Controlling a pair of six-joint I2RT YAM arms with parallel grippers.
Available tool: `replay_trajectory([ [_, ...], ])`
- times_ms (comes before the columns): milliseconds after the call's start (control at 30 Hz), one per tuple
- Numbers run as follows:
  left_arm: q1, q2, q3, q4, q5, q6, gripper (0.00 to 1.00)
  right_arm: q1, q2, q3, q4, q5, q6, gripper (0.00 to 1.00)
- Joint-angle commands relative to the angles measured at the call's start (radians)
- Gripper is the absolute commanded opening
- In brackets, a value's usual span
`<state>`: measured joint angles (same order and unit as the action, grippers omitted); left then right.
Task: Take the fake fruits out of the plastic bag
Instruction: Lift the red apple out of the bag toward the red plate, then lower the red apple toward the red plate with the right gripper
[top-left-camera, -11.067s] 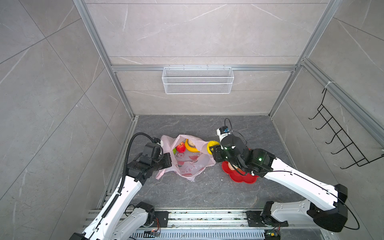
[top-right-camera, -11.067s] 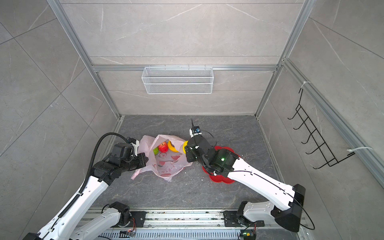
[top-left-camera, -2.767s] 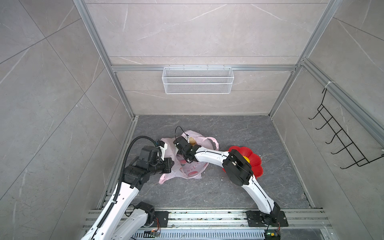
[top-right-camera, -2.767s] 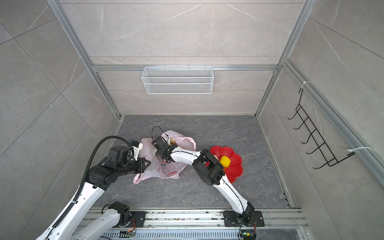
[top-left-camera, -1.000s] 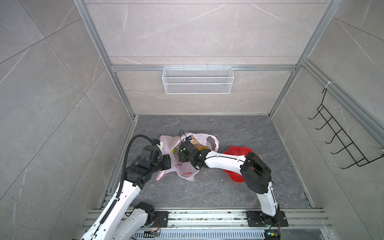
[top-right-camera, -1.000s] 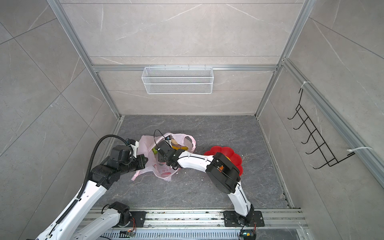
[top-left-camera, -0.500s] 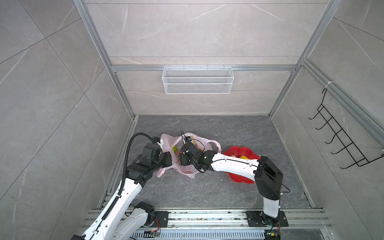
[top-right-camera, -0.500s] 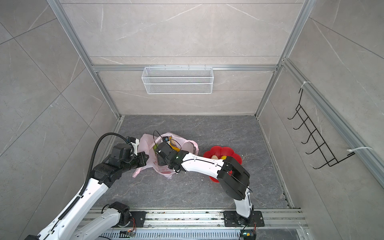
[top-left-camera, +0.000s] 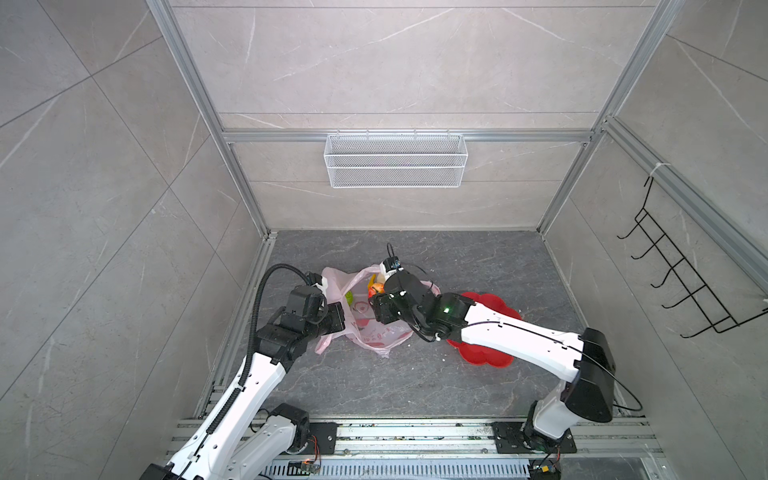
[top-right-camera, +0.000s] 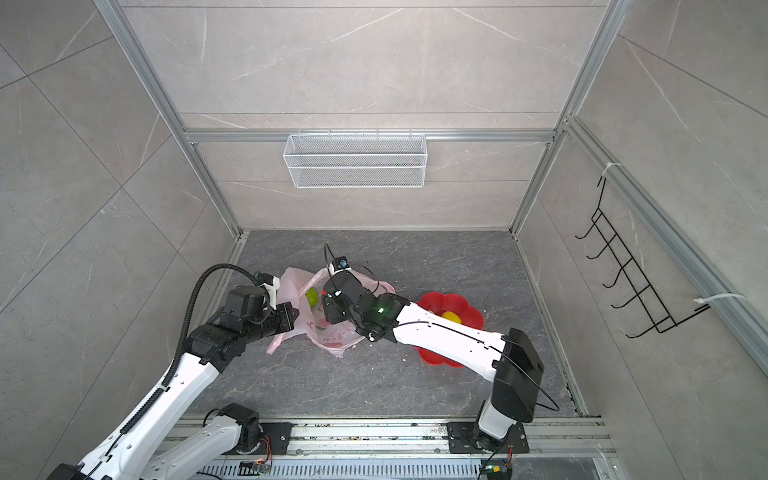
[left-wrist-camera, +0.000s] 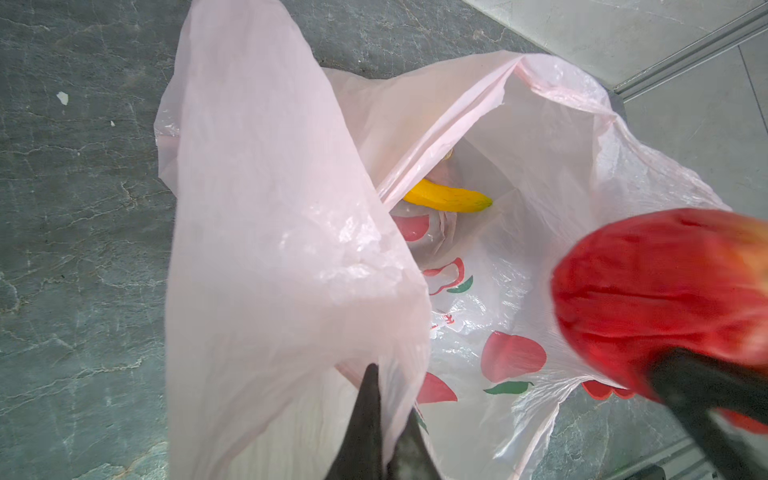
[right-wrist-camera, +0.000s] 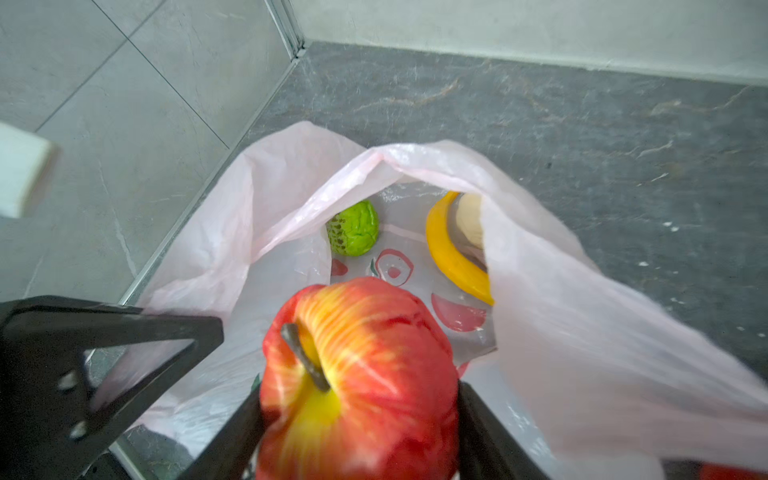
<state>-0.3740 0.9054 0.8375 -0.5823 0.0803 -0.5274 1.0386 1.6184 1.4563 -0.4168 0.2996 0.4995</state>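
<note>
While our left gripper (left-wrist-camera: 388, 399) pinches the bag (left-wrist-camera: 270, 208) rim, jaws together on the film, our right gripper (right-wrist-camera: 361, 432) clamps the apple (right-wrist-camera: 357, 353) over the open mouth; we should lift straight up, clear of the film, with banana (right-wrist-camera: 453, 257) and green ball (right-wrist-camera: 353, 228) left inside.

- Red flower-shaped plastic dish (top-left-camera: 484, 358), lying right of centre on dark grey marbled floor (top-left-camera: 415, 382).
- White wire-mesh basket (top-left-camera: 395, 160), mounted on back wall.
- Black wire hook rack (top-left-camera: 681, 259), hanging on right wall.
</note>
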Motion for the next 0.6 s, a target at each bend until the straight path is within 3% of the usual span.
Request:
replay_trajectory([
  [0,0.003,0.004,0.035,0.035,0.001,-0.003,0.01,-0.007,-0.074,-0.008,-0.081,0.056,-0.040,0.34],
  [200,0.002,0.005,0.043,0.034,-0.005,0.003,0.01,-0.083,-0.216,-0.057,-0.135,0.125,-0.053,0.34],
  [567,0.003,0.006,0.046,0.029,-0.007,0.010,0.01,-0.364,-0.428,-0.257,-0.250,0.177,-0.032,0.34],
])
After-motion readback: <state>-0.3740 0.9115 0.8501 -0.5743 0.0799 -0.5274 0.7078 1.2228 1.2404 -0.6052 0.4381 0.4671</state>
